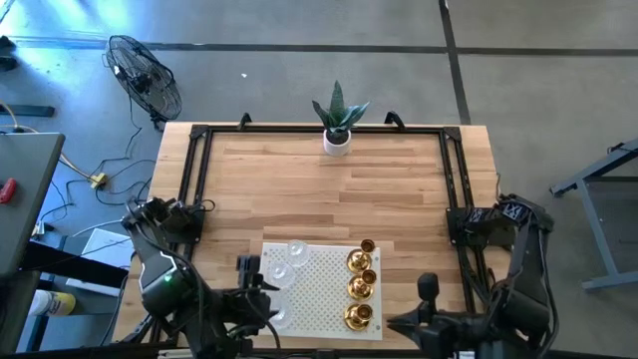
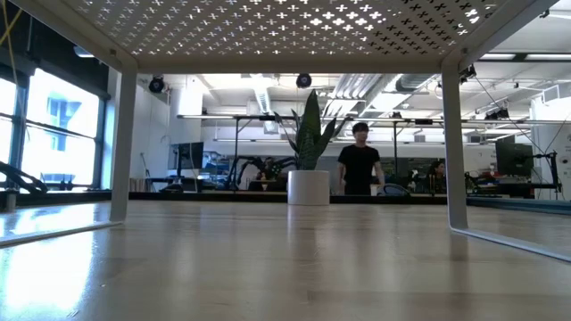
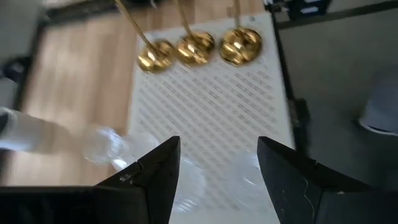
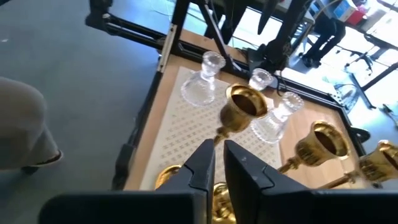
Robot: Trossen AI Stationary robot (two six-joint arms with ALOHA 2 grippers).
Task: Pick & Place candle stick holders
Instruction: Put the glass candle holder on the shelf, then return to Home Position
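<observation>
Your right gripper (image 4: 216, 163) is nearly shut, holding nothing, beside the front gold holder (image 4: 244, 111) on the perforated tray (image 4: 186, 134); your left gripper (image 3: 217, 168) hovers open over the glass holders (image 3: 106, 144)

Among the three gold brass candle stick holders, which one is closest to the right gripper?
The gold brass candle stick holder ending the row at the table's front edge: the right gripper is just beside it; the other two stand farther back.

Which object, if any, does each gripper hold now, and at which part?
The right gripper is nearly shut, holding nothing, beside a gold holder. The left gripper is open, holding nothing, above the white perforated tray.
</observation>
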